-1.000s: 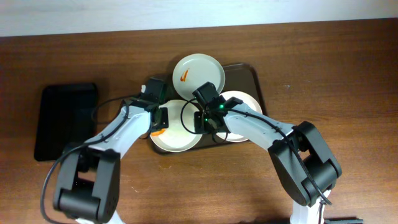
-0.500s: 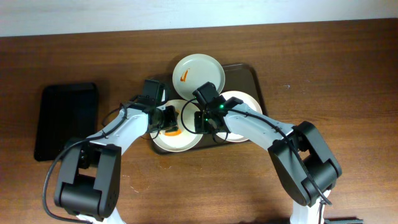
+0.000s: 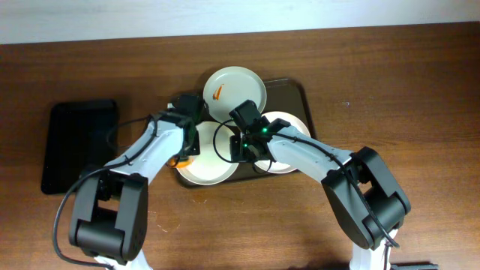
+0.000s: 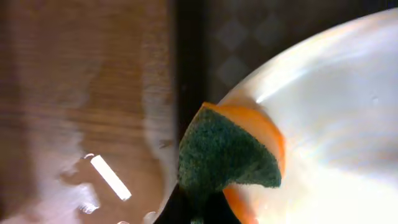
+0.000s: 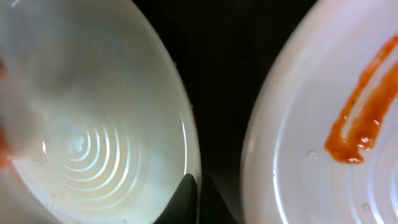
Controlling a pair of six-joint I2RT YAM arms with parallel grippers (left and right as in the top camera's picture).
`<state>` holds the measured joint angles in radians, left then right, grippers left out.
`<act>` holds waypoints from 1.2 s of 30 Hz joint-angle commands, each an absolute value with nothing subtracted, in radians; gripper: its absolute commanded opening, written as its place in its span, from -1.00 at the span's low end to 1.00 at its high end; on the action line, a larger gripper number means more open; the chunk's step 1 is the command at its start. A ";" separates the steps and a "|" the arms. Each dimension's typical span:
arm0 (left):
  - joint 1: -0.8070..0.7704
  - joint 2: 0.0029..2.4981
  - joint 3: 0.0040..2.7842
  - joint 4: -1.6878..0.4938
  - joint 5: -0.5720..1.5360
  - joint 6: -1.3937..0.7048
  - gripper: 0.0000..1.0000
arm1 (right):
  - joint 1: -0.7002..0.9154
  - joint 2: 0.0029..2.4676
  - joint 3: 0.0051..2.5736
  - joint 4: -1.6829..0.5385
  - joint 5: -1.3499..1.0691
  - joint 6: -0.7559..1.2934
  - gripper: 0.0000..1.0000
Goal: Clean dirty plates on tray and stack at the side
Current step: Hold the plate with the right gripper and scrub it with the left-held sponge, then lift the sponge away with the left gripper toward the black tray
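Wiping step is running: the left hand, clamped on the green-and-orange sponge, is scrubbing the near-left plate on the tray. The right hand is hovering at that plate's rim, and its gripper is shut. Next is likely the smeared plate at the tray's far edge.

glare on plate; wrist views seemingly blurred.

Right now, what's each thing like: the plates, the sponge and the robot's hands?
back plate: dirty, orange smear.
front plate: sponge at its edge, no smear in view.
right plate: mostly under the right arm, cannot tell.
sponge: pressed on the front plate.
left gripper: shut on the sponge.
right gripper: shut.
tray: holding all three plates.
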<state>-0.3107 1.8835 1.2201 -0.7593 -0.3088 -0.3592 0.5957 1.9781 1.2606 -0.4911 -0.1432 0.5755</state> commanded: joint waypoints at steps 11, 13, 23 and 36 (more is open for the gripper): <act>-0.279 1.839 1.149 -0.628 0.064 -0.418 -1.00 | 0.590 1.995 1.255 -0.516 -0.101 0.557 -0.91; -0.277 1.892 1.106 -0.564 0.064 -0.419 -1.00 | 0.590 1.995 1.255 -0.519 -0.100 0.557 -0.92; -0.272 1.952 1.102 -0.688 -0.442 -0.363 -1.00 | 0.590 1.995 1.255 -0.507 -0.100 0.557 -0.92; -0.026 1.686 1.198 -0.702 -0.096 -0.437 -1.00 | 0.609 1.990 1.290 -0.541 -0.096 0.460 -0.92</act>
